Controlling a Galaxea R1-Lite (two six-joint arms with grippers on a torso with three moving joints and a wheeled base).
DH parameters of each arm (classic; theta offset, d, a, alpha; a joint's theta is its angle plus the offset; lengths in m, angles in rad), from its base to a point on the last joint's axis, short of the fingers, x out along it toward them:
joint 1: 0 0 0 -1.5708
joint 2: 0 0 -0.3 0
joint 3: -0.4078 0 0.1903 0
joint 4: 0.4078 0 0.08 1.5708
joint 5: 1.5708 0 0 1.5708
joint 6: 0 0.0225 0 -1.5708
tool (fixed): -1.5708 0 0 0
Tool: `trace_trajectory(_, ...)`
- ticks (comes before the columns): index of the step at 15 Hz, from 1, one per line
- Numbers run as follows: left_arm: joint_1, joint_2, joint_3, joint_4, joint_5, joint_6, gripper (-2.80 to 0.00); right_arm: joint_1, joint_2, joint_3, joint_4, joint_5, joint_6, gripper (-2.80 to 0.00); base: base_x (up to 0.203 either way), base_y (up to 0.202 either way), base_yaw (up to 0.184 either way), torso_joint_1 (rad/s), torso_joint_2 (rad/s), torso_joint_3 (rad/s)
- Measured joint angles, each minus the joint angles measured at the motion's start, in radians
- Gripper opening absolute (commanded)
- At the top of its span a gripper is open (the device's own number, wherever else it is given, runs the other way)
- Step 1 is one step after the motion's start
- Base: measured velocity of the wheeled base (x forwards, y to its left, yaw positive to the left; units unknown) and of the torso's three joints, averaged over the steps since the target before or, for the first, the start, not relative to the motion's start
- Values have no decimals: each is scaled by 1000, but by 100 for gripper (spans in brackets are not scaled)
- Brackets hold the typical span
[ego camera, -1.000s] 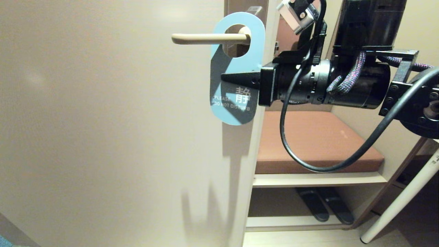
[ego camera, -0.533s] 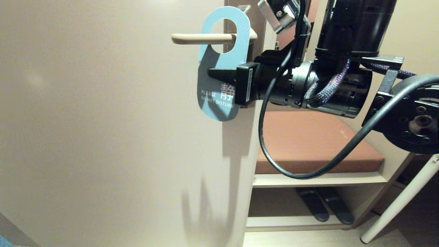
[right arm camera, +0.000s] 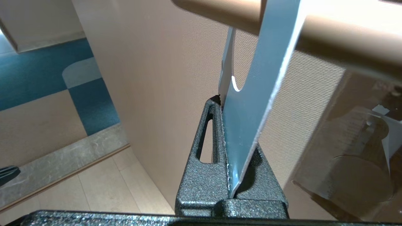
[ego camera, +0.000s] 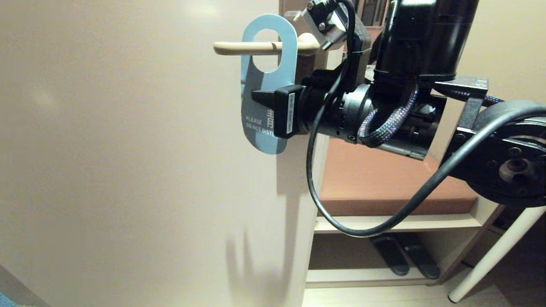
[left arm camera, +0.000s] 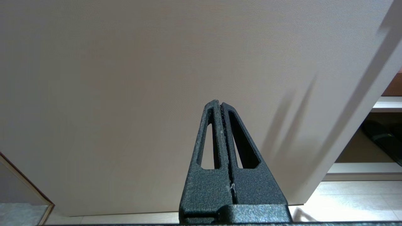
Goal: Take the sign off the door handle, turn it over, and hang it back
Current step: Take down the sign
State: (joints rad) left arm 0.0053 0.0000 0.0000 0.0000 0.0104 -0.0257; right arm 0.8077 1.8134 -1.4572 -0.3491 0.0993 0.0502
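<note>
The sign, blue face outward with "PLEASE DO NOT DIST…" partly legible, hung in the upper centre of the head view, its hole threaded over the door handle about midway along the lever. The right pincer, entering from the right of the frame, was clamped on the card's right edge below the hole; the right wrist view showed the card edge-on, pinched between the closed fingers beneath the lever. The handle's brown-grey plate lay behind the arm at the upper centre.

The left pincer stood closed and empty, facing the door's lower part.

The door, a plain beige panel with a fine woven texture, filled the left half of the head view. To its right stood a reddish-brown padded seat on a cream shelf unit, with a pair of dark slippers in the compartment beneath, lower right. A white leg slanted across the lower right corner. The right wrist view showed pale wood flooring, a grey threshold strip and blue-and-beige carpet at its left.
</note>
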Motion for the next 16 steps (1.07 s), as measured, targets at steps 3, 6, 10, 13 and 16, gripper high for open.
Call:
trace_trajectory(3,0,0,0,0,0,0,-280,15,3,0,1,-62,-7,-280,0,0,0,0,0,0)
trace_trajectory(6,0,0,0,0,0,0,-280,37,8,0,1,-137,-9,-280,0,0,0,0,0,0)
trace_trajectory(10,0,0,0,0,0,0,-280,45,24,-24,2,-187,-10,-280,0,0,0,0,0,0)
trace_trajectory(13,0,0,0,0,0,0,-280,47,46,-64,3,-194,-12,-280,0,0,0,0,0,0)
trace_trajectory(16,0,0,0,0,0,0,-280,50,66,-92,8,-201,-11,-280,0,0,0,0,0,0)
